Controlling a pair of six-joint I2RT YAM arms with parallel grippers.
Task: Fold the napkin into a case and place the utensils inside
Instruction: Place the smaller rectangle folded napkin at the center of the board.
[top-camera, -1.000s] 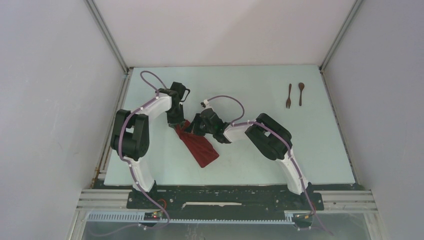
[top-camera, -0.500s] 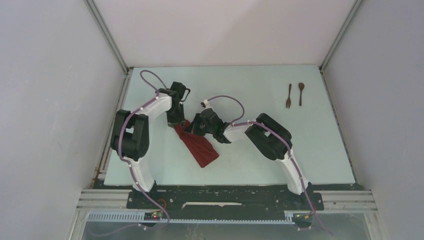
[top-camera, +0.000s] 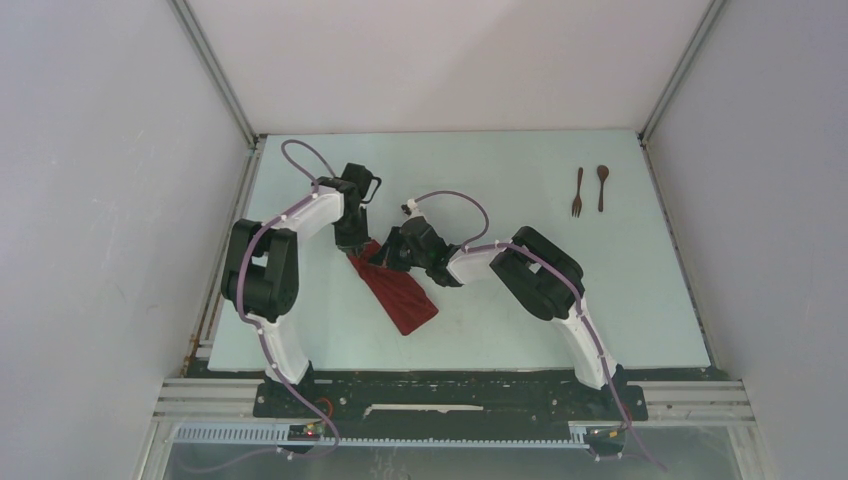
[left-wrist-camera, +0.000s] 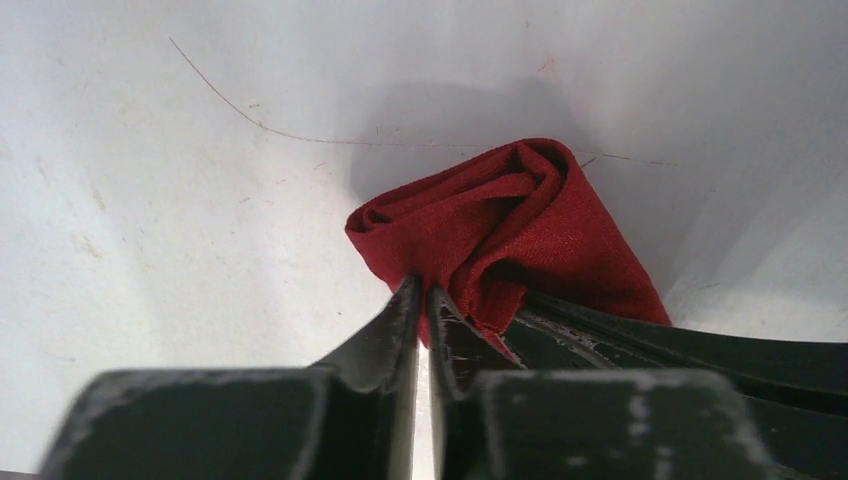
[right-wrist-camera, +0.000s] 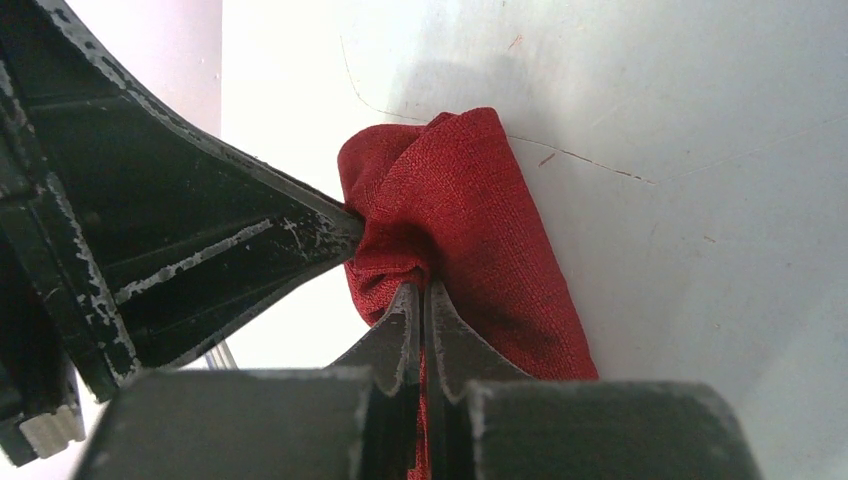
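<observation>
Pinching the upper-left end of the napkin (top-camera: 405, 295), the left gripper (left-wrist-camera: 422, 298) and right gripper (right-wrist-camera: 424, 292) each press their fingers together on a fold of cloth. The folded napkin slants across the centre-left of the top view, with the utensils (top-camera: 590, 190) well apart at upper right.

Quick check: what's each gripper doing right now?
Left gripper: closed, pinching a fold of the napkin.
Right gripper: closed on the napkin, cloth between its jaws.
</observation>
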